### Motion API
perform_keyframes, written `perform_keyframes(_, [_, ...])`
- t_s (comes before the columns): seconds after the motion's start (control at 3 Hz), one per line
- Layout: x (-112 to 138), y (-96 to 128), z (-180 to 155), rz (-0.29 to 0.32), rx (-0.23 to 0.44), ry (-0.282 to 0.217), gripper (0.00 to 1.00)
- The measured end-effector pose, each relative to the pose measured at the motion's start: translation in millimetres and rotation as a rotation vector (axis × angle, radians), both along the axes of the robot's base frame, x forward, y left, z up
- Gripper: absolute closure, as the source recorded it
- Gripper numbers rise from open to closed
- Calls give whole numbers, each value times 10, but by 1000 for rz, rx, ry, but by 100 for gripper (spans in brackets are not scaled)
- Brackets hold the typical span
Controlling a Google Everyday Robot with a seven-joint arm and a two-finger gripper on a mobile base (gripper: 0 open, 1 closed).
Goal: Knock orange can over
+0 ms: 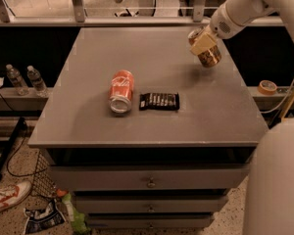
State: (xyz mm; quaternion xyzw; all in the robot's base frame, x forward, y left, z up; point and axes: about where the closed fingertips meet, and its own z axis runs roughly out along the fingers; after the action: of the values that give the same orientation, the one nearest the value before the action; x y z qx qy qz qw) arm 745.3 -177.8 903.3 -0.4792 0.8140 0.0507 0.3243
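I see the orange can (211, 57) tilted in the gripper (202, 42) near the bench's (137, 53) far right corner.

From my seat, the grey bench fills most of the view, with drawers (149, 177) stacked under its near edge. The white arm (240, 11) reaches in from beyond the right edge, over the far right corner. Its gripper sits at the arm's tip with the pale fingers (205, 45) clamped together on the upper part of the orange can. The can leans, its silver top toward the far edge and its base toward the right edge. A red can (121, 89) lies on its side around the middle of the bench, its end facing the near edge. A dark wrapped bar (159, 101) lies flat just beside it on the right-edge side, well apart from the orange can.
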Motion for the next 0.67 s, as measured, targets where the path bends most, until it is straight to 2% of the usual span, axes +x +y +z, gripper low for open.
perform_keyframes(0.33, [-113, 13, -241, 76, -223, 112, 100])
perform_keyframes(0.67, [-187, 60, -418, 154, -368, 195, 100])
